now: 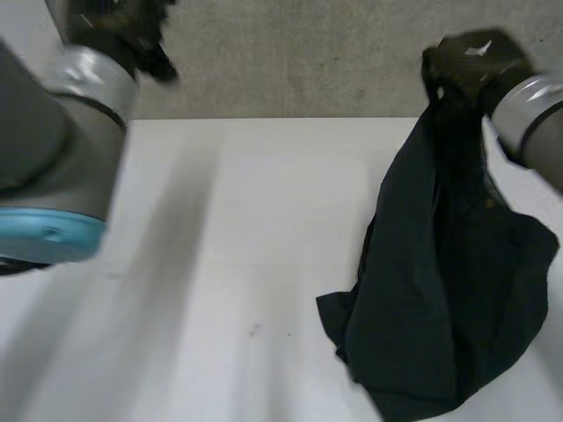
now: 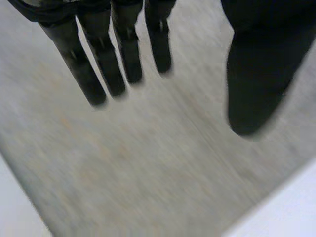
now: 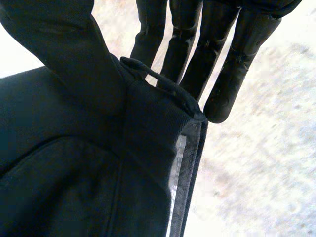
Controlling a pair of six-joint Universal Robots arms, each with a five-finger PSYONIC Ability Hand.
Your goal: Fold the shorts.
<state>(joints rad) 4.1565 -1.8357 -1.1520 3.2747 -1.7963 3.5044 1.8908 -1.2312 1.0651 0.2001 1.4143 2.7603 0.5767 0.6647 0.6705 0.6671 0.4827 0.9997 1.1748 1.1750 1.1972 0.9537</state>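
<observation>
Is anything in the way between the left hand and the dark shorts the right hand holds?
Nothing visible. The open left hand hovers beyond the white table; the dark fabric shorts hang pinched in the right hand, bare tabletop between.

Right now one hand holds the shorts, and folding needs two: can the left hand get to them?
Probably yes. The left hand is open and empty, and bare table lies between it and the shorts hanging from the right hand. It would have to cross the table, though.
</observation>
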